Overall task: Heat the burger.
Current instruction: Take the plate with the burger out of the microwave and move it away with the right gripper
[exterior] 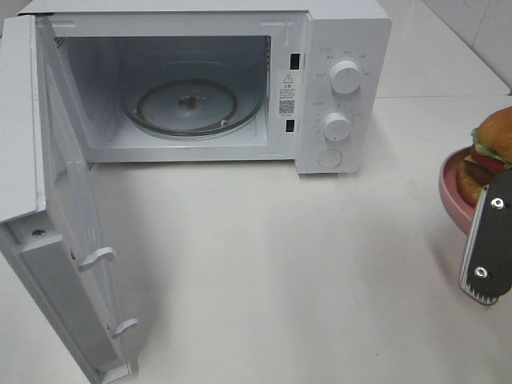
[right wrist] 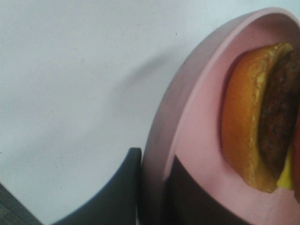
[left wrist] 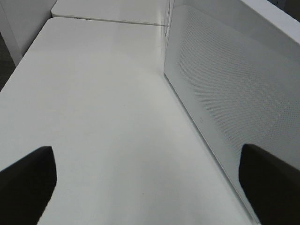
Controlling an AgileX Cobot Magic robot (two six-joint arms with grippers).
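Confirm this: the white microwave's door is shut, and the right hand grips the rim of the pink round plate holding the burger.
Wrong on the door. The exterior high view shows the white microwave with its door swung wide open, its glass turntable bare. The rest holds: the right hand grips the pink round plate's rim, burger on it.

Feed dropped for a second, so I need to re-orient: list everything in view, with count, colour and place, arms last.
microwave: one, white, back of table, two knobs
microwave door: one, white, swung open on the left
glass turntable: one, clear, inside the cavity
table: one, white
pink plate: one, far right edge
burger: one, golden bun with lettuce and tomato, on the plate
left gripper: open, beside the door
right gripper: shut on the plate rim
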